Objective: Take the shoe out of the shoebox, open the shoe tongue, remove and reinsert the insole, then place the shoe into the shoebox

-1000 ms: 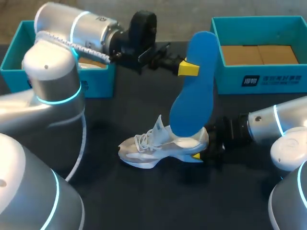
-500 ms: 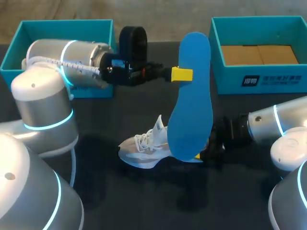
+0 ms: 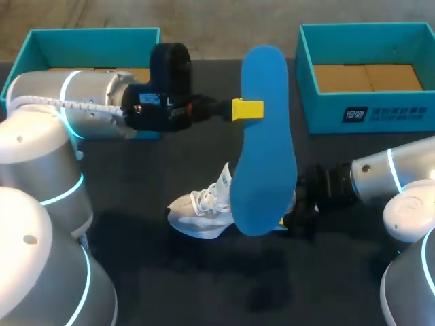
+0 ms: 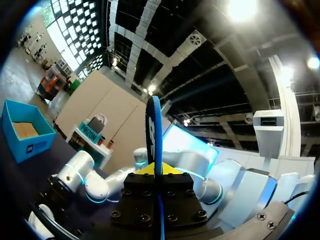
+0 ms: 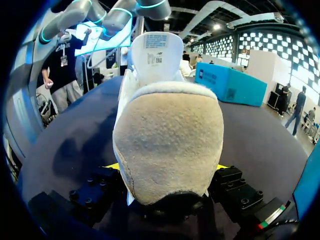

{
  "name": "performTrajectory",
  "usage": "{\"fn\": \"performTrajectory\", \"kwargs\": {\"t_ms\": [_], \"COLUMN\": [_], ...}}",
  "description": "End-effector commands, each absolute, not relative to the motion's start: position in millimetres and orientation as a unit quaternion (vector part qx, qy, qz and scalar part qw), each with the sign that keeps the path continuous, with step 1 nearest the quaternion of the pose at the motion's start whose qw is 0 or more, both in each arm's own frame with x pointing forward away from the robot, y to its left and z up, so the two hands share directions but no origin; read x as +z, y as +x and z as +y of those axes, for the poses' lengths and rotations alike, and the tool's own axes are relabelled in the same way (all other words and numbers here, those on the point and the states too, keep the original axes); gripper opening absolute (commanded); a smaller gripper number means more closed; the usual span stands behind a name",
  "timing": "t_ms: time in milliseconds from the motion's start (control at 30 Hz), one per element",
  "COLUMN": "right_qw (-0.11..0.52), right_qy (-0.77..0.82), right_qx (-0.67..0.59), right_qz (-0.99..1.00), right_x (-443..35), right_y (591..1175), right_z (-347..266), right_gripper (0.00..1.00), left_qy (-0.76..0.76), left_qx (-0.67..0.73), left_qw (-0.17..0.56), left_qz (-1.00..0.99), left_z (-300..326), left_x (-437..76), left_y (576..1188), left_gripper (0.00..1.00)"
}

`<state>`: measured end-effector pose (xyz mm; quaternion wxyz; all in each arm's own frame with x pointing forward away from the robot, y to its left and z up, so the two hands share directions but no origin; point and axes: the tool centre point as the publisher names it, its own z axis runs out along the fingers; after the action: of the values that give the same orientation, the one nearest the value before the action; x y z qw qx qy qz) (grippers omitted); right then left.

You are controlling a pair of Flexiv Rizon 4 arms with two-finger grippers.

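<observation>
dark tabletop [image 3: 170,272] is bearing two open teal cardboard boxes [image 3: 367,115] in the head view. left gripper [image 3: 247,109] is pinching a long blue foam insole [image 3: 262,149] upright over a white laced sneaker [image 3: 200,210], and right gripper [image 3: 289,219] is clamping the sneaker's heel. left wrist view: insole [image 4: 154,130] is standing edge-on between the fingers. right wrist view: sneaker heel [image 5: 167,135] is sitting squeezed between both yellow tips.

Over the last second our left arm [image 3: 81,112] draws back toward its own side, and the left gripper [image 3: 247,109] shifts leftward and a little higher. The insole [image 3: 264,136] it grips, earlier tilted with its lower end at the opening of the shoe [image 3: 200,214], now hangs more upright, its lower end overlapping the heel.
</observation>
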<state>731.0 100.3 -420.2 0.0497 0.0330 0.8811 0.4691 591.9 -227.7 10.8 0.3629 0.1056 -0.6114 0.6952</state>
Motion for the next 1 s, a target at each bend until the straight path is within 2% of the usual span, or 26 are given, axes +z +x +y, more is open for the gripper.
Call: {"fn": "performTrajectory", "kwargs": {"t_ms": [33, 1000], "right_qw": [0.050, 0.050], "right_qy": [0.034, 0.034], "right_qx": [0.466, 0.466], "right_qz": [0.883, 0.883], "right_x": [-420.7, -420.7], "right_y": [731.5, 731.5], "right_z": [102.8, 102.8], "right_gripper": [0.00, 0.00], "left_qy": [0.108, 0.116], "left_qx": [0.694, 0.689], "left_qw": [0.358, 0.331], "left_qz": [-0.615, -0.634], "left_z": [-218.8, -210.1], "left_x": [14.0, 30.0], "left_y": [591.6, 583.9], "left_gripper": [0.00, 0.00]}}
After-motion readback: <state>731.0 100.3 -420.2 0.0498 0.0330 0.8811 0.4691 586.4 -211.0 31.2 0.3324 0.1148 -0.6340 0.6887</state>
